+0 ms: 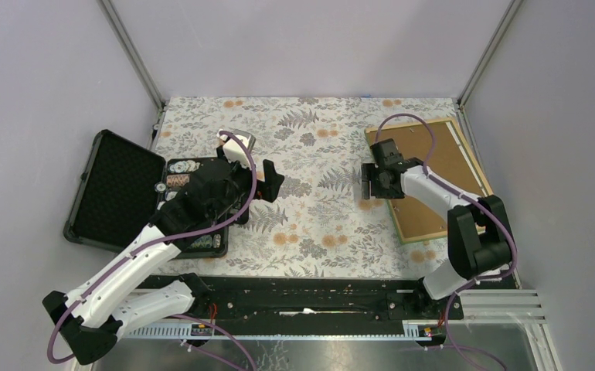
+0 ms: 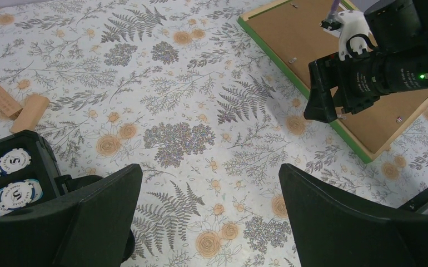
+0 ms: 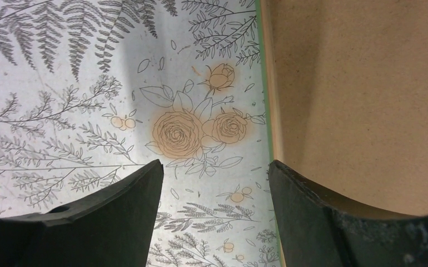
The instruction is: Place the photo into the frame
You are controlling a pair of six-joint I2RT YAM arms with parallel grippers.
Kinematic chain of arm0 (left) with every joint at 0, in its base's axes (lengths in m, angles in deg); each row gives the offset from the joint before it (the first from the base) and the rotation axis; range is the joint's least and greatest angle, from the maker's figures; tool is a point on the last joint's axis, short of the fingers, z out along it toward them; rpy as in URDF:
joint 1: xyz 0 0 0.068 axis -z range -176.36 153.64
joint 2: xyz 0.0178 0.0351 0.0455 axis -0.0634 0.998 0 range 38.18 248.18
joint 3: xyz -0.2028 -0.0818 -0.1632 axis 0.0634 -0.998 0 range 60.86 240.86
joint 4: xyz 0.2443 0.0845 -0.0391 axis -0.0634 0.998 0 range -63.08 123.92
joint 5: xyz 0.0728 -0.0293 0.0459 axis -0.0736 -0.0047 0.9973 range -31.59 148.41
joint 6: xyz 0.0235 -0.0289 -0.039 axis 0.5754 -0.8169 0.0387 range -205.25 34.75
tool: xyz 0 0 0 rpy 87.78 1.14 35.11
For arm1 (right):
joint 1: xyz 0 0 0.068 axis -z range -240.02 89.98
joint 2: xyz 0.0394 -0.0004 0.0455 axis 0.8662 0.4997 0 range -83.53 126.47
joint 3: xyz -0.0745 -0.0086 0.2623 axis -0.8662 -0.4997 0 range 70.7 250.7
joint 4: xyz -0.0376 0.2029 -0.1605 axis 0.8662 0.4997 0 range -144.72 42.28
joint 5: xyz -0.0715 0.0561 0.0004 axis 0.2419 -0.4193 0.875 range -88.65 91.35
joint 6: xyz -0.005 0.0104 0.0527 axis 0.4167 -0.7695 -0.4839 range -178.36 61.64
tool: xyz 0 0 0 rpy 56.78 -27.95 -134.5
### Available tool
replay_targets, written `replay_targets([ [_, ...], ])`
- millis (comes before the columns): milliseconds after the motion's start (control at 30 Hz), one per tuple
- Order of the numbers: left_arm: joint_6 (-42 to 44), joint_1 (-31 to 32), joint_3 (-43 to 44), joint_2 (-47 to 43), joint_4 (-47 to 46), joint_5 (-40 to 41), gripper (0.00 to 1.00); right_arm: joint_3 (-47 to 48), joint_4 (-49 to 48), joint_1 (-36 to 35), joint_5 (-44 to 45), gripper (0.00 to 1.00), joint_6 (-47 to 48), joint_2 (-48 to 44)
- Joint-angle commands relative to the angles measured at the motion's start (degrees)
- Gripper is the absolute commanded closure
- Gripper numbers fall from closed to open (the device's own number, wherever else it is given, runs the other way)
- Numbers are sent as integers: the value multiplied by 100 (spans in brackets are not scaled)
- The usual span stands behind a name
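Observation:
The frame (image 1: pixel 457 158) lies face down at the back right of the table, with its green edge and light wood rim showing and a brown backing board (image 2: pixel 289 33) sitting in it. The photo is out of view. My right gripper (image 1: pixel 368 185) is open and empty. It hangs low over the frame's left edge (image 3: pixel 267 83), one finger over the board (image 3: pixel 356 83) and the other over the tablecloth; it also shows in the left wrist view (image 2: pixel 320 105). My left gripper (image 1: pixel 273 182) is open and empty above the floral cloth at mid-table (image 2: pixel 209 169).
An open black case (image 1: pixel 117 193) with poker chips (image 2: pixel 6 178) sits at the left, under my left arm. Two small wooden blocks (image 2: pixel 17 105) lie on the cloth behind it. Grey walls close in the table on three sides.

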Motion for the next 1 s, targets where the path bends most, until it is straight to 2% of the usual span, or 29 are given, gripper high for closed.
replay_targets([
  [0,103,11,12,31,-275,104,1,-38,-283,67,61,25,-167,154],
  [267,104,10,9,33,-275,110,1,-54,-451,85,154,28,-102,449],
  [633,112,7,9,43,-277,127,1,6,-389,88,1287,25,-164,783],
  [833,112,13,9,55,-275,120,1,130,-275,81,546,25,-119,384],
  [967,112,10,17,60,-268,103,1,312,-88,99,1390,18,32,223],
])
